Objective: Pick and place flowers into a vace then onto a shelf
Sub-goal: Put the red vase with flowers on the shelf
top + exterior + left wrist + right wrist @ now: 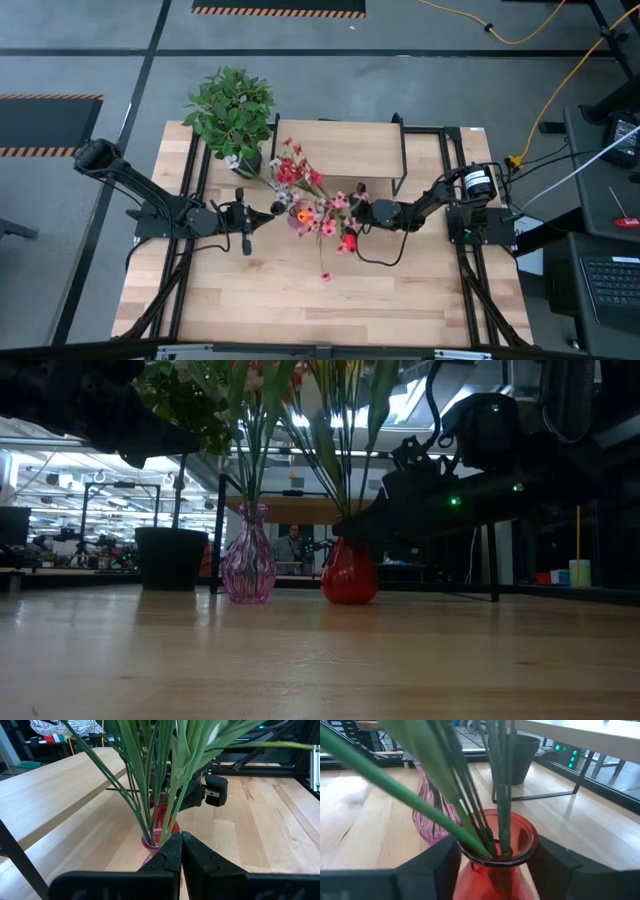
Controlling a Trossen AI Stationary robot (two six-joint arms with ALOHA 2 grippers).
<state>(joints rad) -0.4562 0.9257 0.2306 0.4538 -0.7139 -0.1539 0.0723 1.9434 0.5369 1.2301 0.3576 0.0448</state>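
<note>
The right gripper (495, 865) has its two dark fingers (427, 862) spread wide, one on each side of the neck of a round red glass vase (495, 870); I cannot tell if they press it or only stand close. Between these fingers, thin green stems of the flowers (470, 810) rise from the mouth of the red vase. Just beyond the fingers stands a ribbed pink glass vase (432, 815), and farther away a black pot (512, 757).

The left gripper (181, 855) has its fingers closed together with nothing between them. Right in front of their tips is the pink vase rim with more green stems. From above, the pink, red and white blooms spread between the two grippers over the light-wood worktop (300, 300). Behind them stands the low wooden shelf (345, 145) on black legs, beside a bushy green plant (232, 105).
</note>
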